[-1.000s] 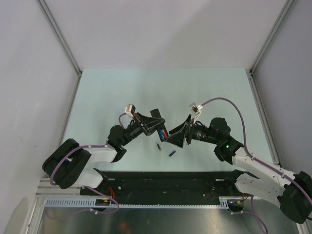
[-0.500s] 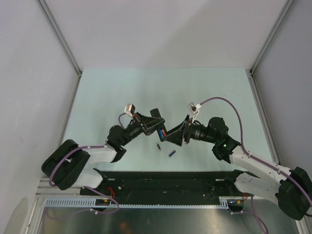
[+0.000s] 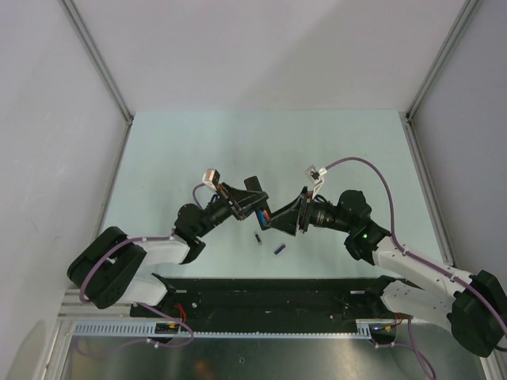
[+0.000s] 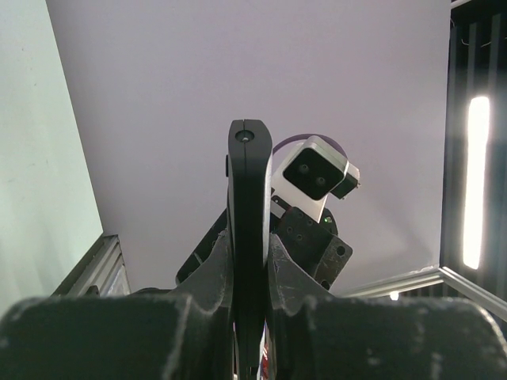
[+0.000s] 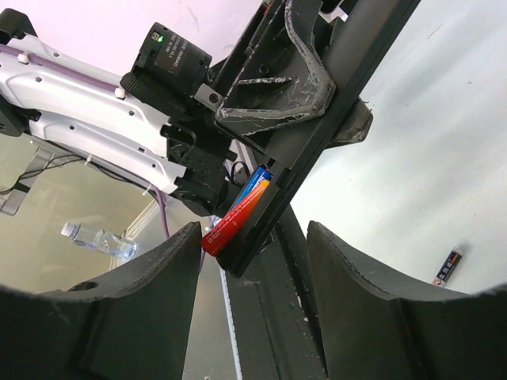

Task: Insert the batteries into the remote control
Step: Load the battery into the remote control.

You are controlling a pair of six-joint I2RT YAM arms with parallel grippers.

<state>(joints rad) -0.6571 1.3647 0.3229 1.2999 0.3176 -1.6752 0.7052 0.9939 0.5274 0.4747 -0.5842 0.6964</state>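
Observation:
My left gripper (image 3: 252, 202) is shut on the remote control (image 3: 262, 212), a slim black bar, and holds it above the table. In the left wrist view the remote (image 4: 248, 182) stands edge-on between the fingers. In the right wrist view the remote (image 5: 348, 87) runs diagonally, with a red and blue battery (image 5: 238, 214) lying in its open compartment. My right gripper (image 3: 286, 222) is open, with its jaws on either side of the remote's lower end (image 5: 253, 237). Its left finger (image 5: 170, 277) is very near the red battery's tip.
Two loose batteries lie on the table below the grippers: a dark one (image 3: 257, 237) and a blue one (image 3: 279, 249). One loose battery also shows in the right wrist view (image 5: 449, 265). The right wrist camera (image 4: 315, 176) is close behind the remote.
My right gripper has moved a little left, closer to the remote's end. The left gripper and remote have hardly moved.

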